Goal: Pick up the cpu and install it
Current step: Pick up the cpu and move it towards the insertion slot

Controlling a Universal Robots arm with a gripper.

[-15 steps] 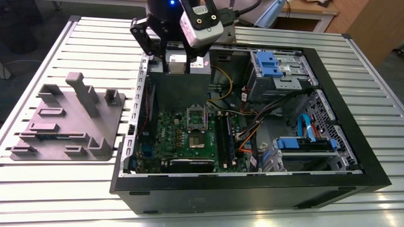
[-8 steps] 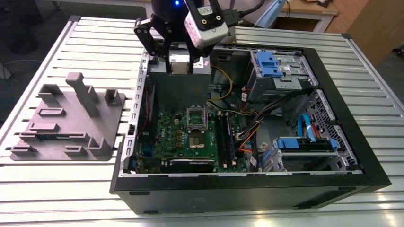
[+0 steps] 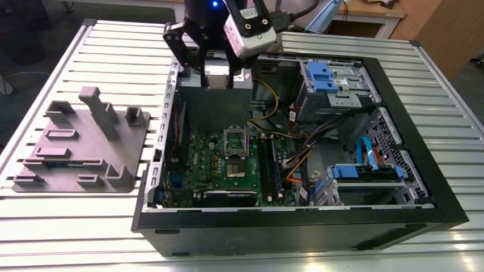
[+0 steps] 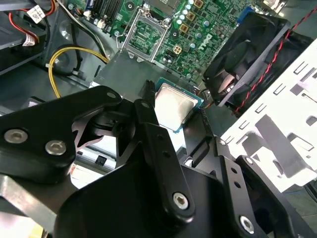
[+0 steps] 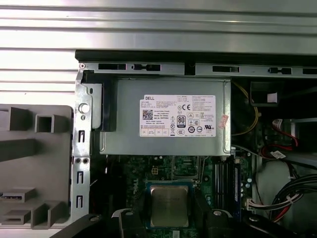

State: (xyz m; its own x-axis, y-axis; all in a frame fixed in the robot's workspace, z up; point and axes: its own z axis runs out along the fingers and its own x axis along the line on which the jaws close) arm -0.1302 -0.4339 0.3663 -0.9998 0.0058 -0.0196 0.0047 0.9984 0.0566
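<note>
One small square chip, the cpu (image 4: pixel 174 105), clamped at two opposite edges between the closed jaws of the gripper (image 5: pixel 169 214), silvery lid facing both wrist views. Carried clear of every surface, above the open computer case (image 3: pixel 302 218) and toward its far side in the exterior view, near the grey power supply (image 5: pixel 163 119). Well apart from the grey plastic tray (image 3: pixel 83 141) on the slatted tabletop (image 3: pixel 68 226) at the exterior view's left. Not yet seated: socket (image 4: pixel 147 34) on the green motherboard (image 3: pixel 219 167) apart from the chip, its metal frame apparently raised, judging from the exterior view. Black fan (image 4: pixel 247 54) near the chip in the second wrist view.

Handling, as a judgement: very light, thin and rigid, with no flex under the grip. Smooth metal lid and thin edges likely to slip or tilt under an uneven squeeze. Underside contacts and socket pins probably fragile, hence no dragging, no pressing and no touch on the underside. Best hold as shown here: at the midpoints of two opposite rim edges, chip level, lid and underside left free. Chief risks: a tilted chip, a wrong orientation against the socket, a knock against the case wall or the yellow cables (image 3: pixel 264 105).
</note>
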